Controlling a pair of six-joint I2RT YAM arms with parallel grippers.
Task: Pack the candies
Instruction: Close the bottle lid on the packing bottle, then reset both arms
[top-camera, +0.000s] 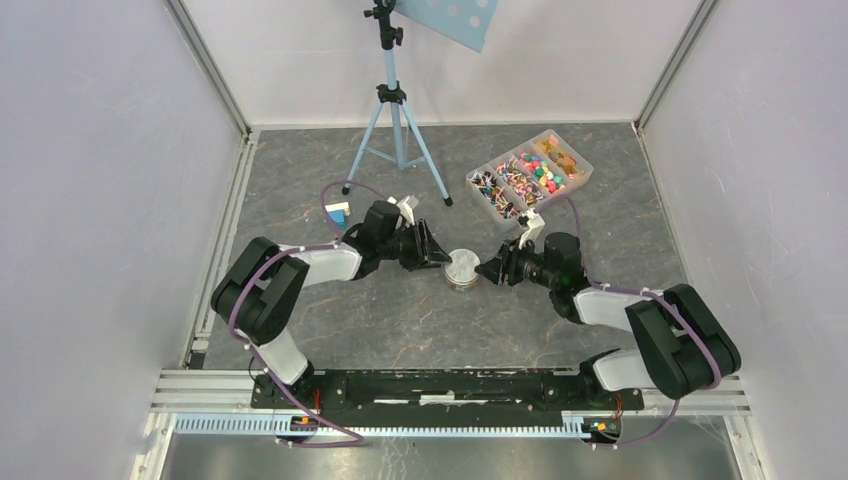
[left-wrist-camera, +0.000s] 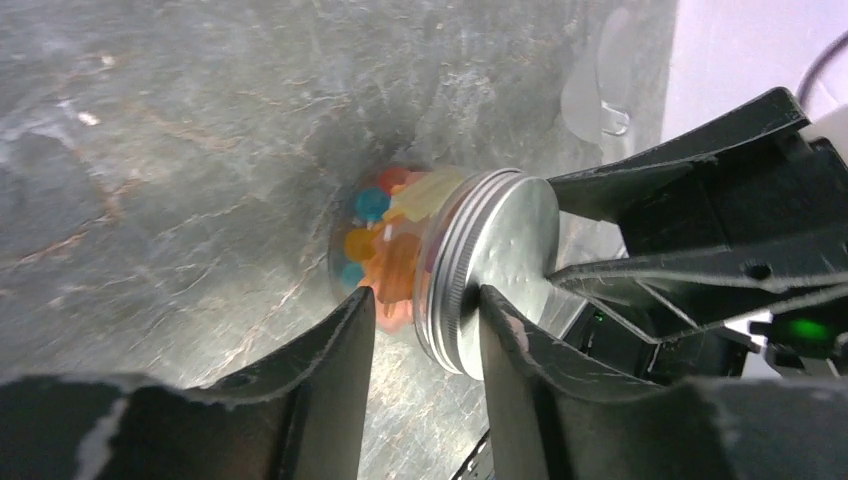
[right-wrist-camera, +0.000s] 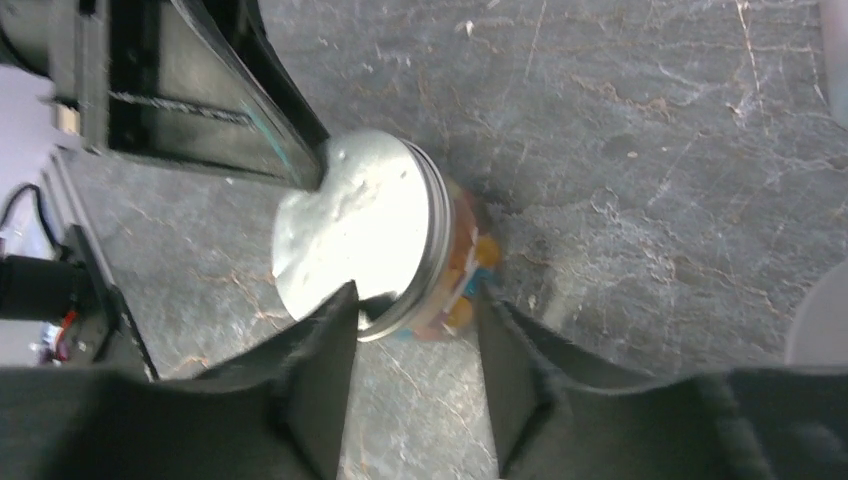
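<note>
A small clear jar with a metal lid stands mid-table and holds candies, orange, blue and yellow. More candies lie sorted in a clear tray. My left gripper is at the jar's left side, open, its fingertips just reaching the jar body and lid edge. My right gripper is at the jar's right side, open, with one fingertip over the lid and the other beside the candies in the glass. Neither gripper clamps the jar.
The divided tray sits at the back right. A tripod stands at the back centre. A blue-and-white block lies behind the left arm. Walls close in left, right and back.
</note>
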